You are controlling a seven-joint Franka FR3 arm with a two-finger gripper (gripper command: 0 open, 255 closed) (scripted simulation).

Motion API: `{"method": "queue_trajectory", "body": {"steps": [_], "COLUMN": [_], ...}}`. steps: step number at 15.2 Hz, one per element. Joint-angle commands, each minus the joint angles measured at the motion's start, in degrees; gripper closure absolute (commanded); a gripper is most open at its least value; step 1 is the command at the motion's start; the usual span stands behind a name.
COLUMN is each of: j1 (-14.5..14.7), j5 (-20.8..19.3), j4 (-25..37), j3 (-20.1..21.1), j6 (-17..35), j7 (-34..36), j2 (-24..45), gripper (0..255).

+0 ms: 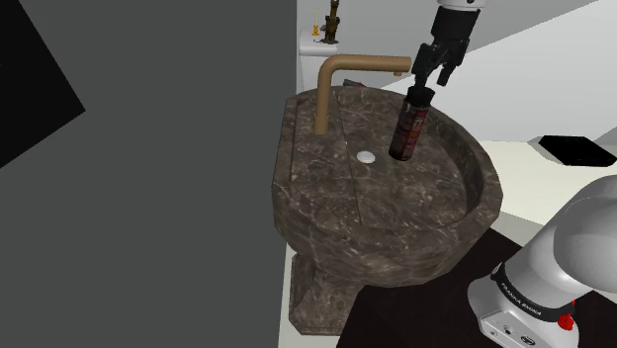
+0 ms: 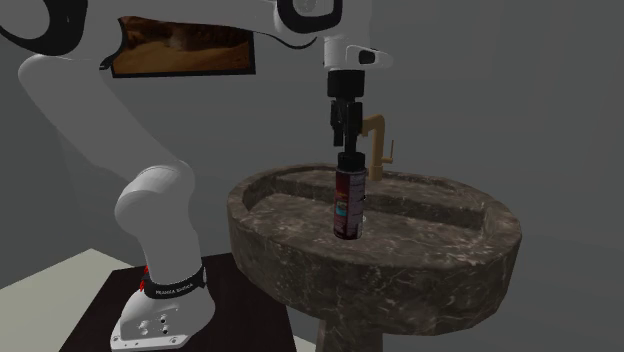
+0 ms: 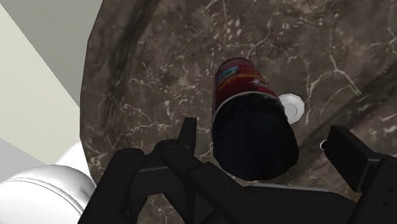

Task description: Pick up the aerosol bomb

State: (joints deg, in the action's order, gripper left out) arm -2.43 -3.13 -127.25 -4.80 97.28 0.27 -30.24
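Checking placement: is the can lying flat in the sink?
No, the can stands upright in the sink, below the gripper.

Behind the stone sink, a small brown object on a white ledge is too small to identify. Below the basin, the sink's pedestal runs off the bottom edge. Inside the basin, the aerosol can covers part of the white drain, and its label print is too blurred to read. Above the sink, the gripper hides part of the faucet, and the white arm covers the upper edge of a framed picture
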Motion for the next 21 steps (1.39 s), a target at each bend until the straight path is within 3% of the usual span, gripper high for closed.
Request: {"method": "queue_trajectory", "body": {"steps": [1, 5, 6, 15, 21], "j1": [0.0, -0.1, -0.1, -0.1, 0.0], "j5": [0.0, -0.1, -0.1, -0.1, 0.1], "j4": [-1.7, -3.8, -3.8, -3.8, 1.1], "j3": [-0.1, -0.2, -0.2, -0.2, 0.0], "j6": [1.5, 3.5, 3.5, 3.5, -1.1], "j7": [0.0, 0.0, 0.0, 0.0, -0.1], "j2": [-0.2, -0.3, -0.3, -0.3, 0.1], "gripper": [0, 0, 255, 255, 255]}}
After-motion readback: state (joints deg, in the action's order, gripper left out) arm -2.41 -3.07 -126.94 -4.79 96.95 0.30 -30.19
